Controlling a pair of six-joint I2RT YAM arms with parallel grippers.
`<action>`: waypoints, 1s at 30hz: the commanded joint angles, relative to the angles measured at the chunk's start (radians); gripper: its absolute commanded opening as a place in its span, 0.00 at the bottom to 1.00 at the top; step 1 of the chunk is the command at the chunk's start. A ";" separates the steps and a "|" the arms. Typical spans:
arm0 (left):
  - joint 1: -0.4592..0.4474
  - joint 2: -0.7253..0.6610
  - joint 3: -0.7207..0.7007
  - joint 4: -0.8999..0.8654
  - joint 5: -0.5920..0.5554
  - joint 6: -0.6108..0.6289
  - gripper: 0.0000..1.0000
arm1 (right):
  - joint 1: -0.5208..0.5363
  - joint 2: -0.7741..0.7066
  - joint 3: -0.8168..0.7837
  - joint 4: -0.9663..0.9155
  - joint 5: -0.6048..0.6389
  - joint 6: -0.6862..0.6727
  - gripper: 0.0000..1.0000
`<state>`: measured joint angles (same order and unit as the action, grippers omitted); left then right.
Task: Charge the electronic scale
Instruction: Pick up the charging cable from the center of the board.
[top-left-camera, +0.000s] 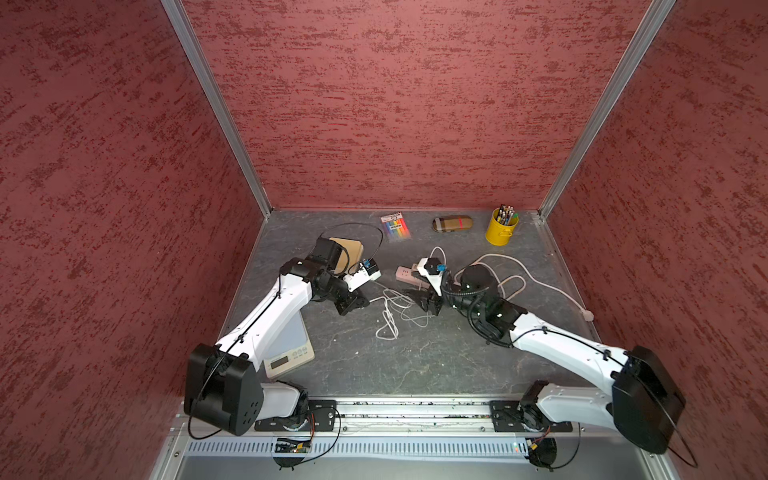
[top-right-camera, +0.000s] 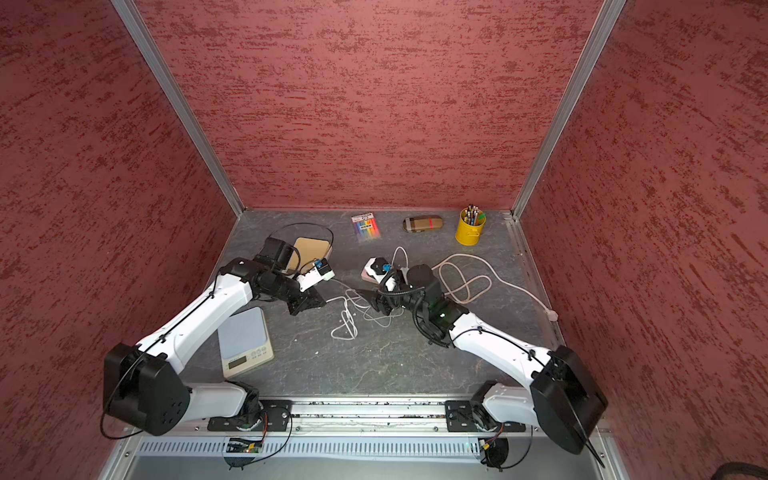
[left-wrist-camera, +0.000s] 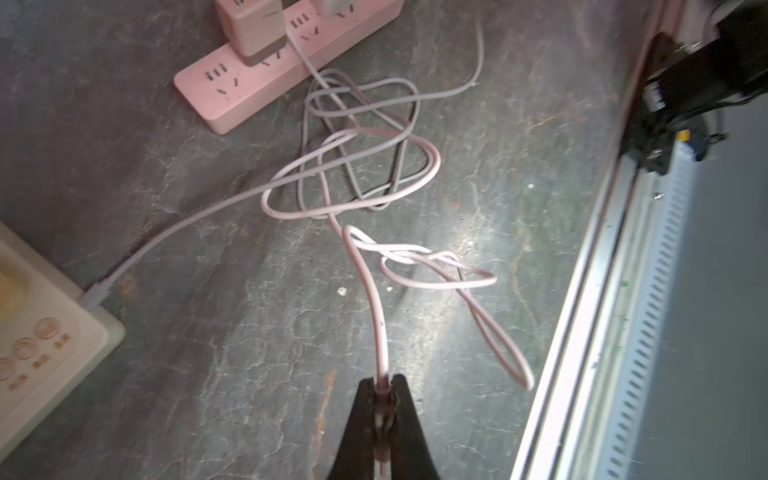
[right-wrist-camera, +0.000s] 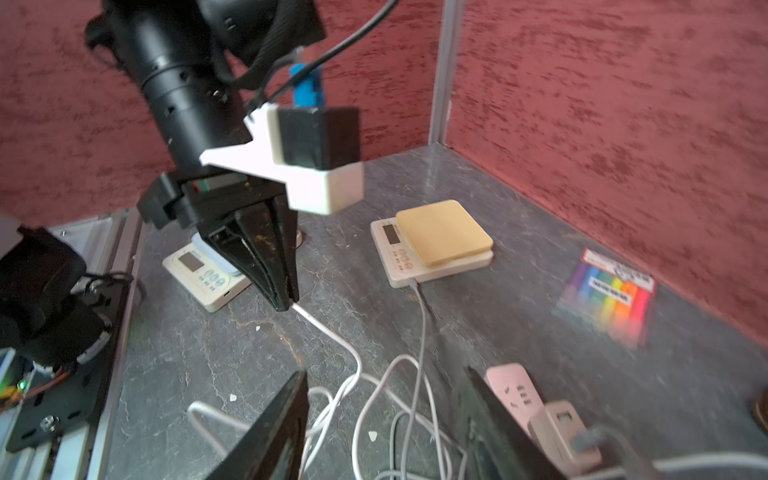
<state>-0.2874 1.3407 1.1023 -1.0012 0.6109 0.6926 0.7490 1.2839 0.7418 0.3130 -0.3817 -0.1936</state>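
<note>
Lettering is scarce and none of it reads: the button captions on the electronic scale (top-right-camera: 243, 332) and the label on the highlighter pack (right-wrist-camera: 606, 291) are too blurred. That scale, white with a pale weighing plate, sits near the front on the left, partly under the left arm. The left gripper (left-wrist-camera: 384, 382) is pinched tight on a strand of the white charging cable (left-wrist-camera: 376, 316), tips down well above the table (left-wrist-camera: 478, 374). The right gripper (right-wrist-camera: 385, 372) stands with jaws apart, holding nothing, over the cable tangle beside the pink power strip (left-wrist-camera: 266, 70). A second scale (right-wrist-camera: 442, 237), tan-topped and further back, has a grey lead plugged in.
</note>
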 joint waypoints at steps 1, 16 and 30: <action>0.033 -0.010 0.034 -0.124 0.203 0.018 0.00 | 0.046 0.064 0.060 0.043 -0.088 -0.227 0.60; 0.063 -0.004 0.079 -0.202 0.346 0.034 0.00 | 0.144 0.280 0.230 -0.081 -0.025 -0.440 0.43; 0.246 -0.389 -0.269 0.636 0.385 -0.735 0.56 | 0.138 0.273 0.158 0.079 0.033 -0.044 0.00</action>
<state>-0.0784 1.0187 0.9180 -0.7517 0.9684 0.3321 0.8921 1.5692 0.9241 0.3252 -0.3553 -0.3771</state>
